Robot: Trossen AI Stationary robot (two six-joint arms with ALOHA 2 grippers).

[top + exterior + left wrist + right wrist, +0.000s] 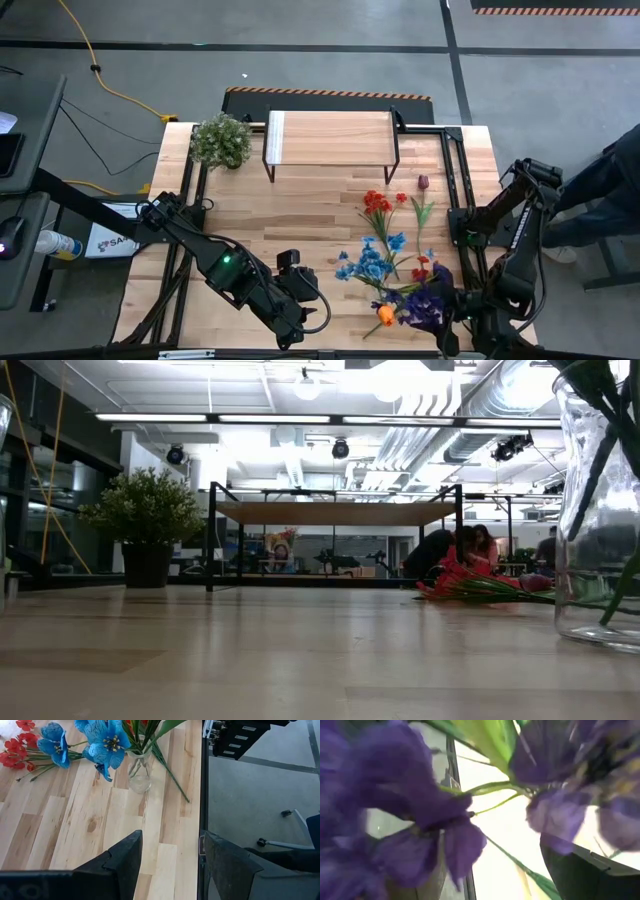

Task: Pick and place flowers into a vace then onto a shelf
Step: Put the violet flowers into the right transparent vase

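One glass vase [139, 775] stands near the desk's [300, 210] front right edge, holding blue, purple and orange flowers [400, 290]; one red spray [377, 204] and one dark tulip [423, 183] lie beside. One shelf [330, 137] and one potted plant [221, 140] sit behind. The left claw [318, 312] hovers high, parted and empty; the right claw [445, 335] stands wide at the purple blooms.

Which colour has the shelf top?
Light wood, on black legs; the shelf shows best in the high view.

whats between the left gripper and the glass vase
Bare wooden tabletop. In the left wrist view, nothing lies between the open left gripper and the glass vase; the blue flowers sit beyond.
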